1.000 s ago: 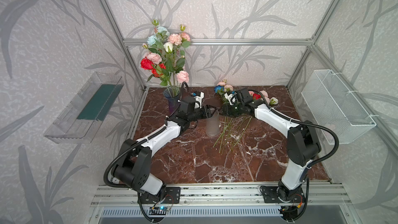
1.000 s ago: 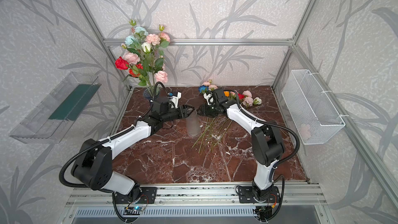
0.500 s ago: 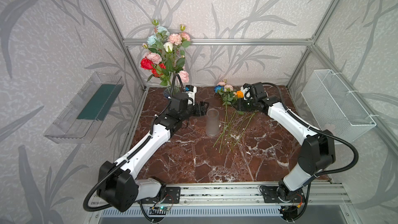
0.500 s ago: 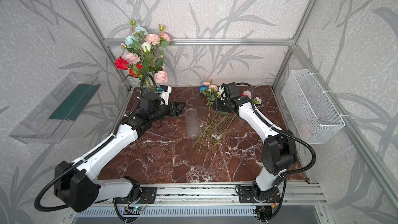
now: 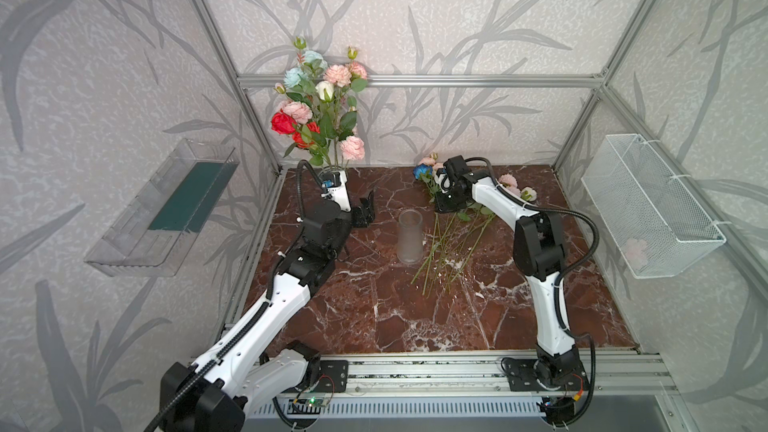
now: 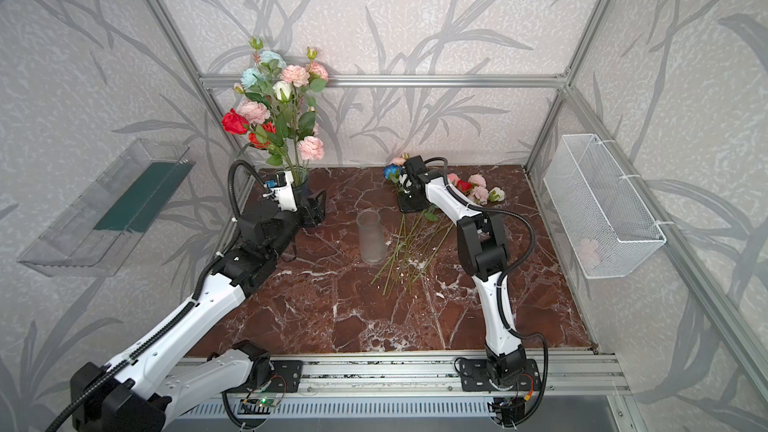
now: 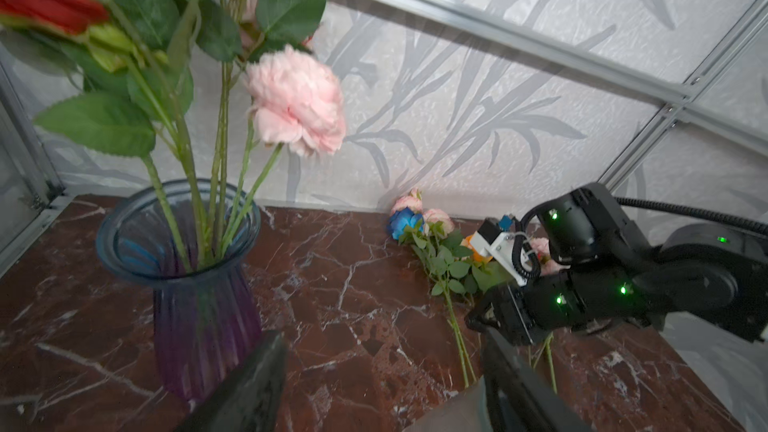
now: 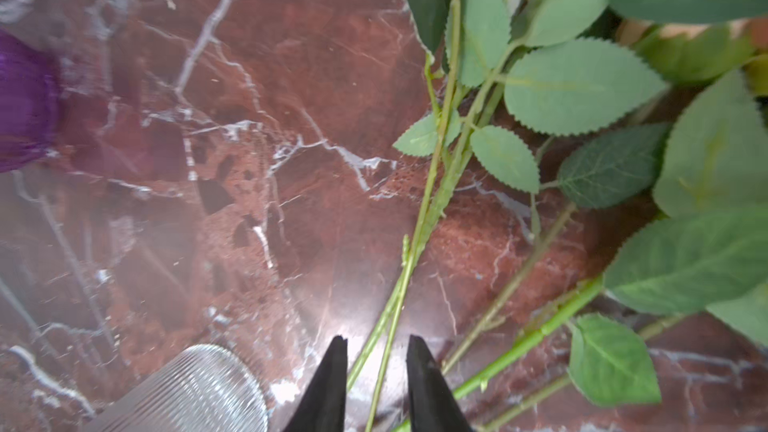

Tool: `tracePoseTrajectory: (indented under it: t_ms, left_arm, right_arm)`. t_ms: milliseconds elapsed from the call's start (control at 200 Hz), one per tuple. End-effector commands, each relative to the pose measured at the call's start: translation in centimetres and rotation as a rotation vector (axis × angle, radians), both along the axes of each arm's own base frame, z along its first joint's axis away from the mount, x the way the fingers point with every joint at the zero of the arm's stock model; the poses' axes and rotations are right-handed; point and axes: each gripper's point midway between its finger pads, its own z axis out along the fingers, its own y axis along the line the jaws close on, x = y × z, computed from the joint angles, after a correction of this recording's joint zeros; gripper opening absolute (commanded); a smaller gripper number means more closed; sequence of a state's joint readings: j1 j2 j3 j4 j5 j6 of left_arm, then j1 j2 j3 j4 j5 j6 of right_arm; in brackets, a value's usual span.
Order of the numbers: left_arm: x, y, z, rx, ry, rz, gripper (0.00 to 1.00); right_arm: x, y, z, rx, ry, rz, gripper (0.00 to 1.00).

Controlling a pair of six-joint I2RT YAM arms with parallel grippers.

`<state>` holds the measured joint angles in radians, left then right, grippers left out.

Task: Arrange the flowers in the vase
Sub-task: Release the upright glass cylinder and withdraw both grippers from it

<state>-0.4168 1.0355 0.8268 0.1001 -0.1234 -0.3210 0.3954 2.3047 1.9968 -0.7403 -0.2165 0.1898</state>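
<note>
One red-brown marble bench (image 5: pixel 374 317) fills the lower centre of both top views, with two white-and-black arms reaching in, the left arm (image 5: pixel 266 309) from lower left and the right arm (image 5: pixel 540 251) from lower right. One clear wall tray (image 5: pixel 166 209) hangs at the left edge and one white wire basket (image 5: pixel 648 209) at the right.

There are two vases. The purple-blue glass vase (image 7: pixel 199 309) stands at the upper left of the bench and holds the bouquet (image 5: pixel 322 118), about nine open blooms, though leaves hide some. The frosted ribbed vase (image 5: pixel 410 236) stands empty and upright at centre.

The loose flowers (image 6: pixel 478 187) lie flat just right of it, heads toward the back wall; one is a blue rose (image 5: pixel 422 170).

The left pincer (image 7: pixel 382 334) gapes wide, holding nothing. The right pincer (image 8: pixel 376 340) stands narrowly parted, with two thin stems (image 8: pixel 419 238) between its tips and not visibly clamped.
</note>
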Motion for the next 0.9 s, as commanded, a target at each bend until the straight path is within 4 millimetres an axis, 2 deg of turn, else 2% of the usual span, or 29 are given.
tracePoseTrajectory:
  t_ms: [0, 185, 320, 425, 500, 555, 650, 755, 895]
  left_arm:
    - [0.1, 0.8, 1.4, -0.076, -0.054, 0.047, 0.74]
    - [0.3, -0.3, 0.5, -0.121, -0.022, 0.001, 0.73]
    - [0.5, -0.3, 0.2, -0.123, -0.014, -0.003, 0.73]
    - [0.5, -0.2, 0.2, -0.122, -0.012, -0.002, 0.72]
    - [0.6, 0.1, 0.0, -0.118, -0.008, 0.005, 0.72]
    - [0.6, 0.3, -0.3, -0.111, 0.001, 0.014, 0.72]
    - [0.5, 0.3, -0.1, -0.113, -0.008, 0.008, 0.72]
    - [0.6, 0.1, -0.2, -0.120, -0.004, -0.003, 0.72]
    - [0.6, 0.1, -0.2, -0.118, -0.002, -0.005, 0.72]
  right_arm:
    - [-0.7, -0.7, -1.1, -0.055, 0.065, -0.002, 0.28]
    - [0.0, -0.6, -2.3, -0.067, 0.080, -0.013, 0.24]
    - [0.5, 0.1, -2.5, -0.032, 0.083, -0.004, 0.24]
    - [0.7, 0.4, -3.5, -0.031, 0.109, -0.001, 0.23]
    - [0.7, 0.2, -3.6, -0.048, 0.115, -0.002, 0.14]
    - [0.9, 0.1, -3.0, -0.045, 0.092, -0.009, 0.11]
    - [1.4, 0.0, -2.5, -0.046, 0.063, -0.014, 0.13]
    - [1.5, 0.0, -3.4, -0.058, 0.087, -0.004, 0.23]
    - [1.3, 0.0, -4.3, -0.078, 0.120, 0.006, 0.23]
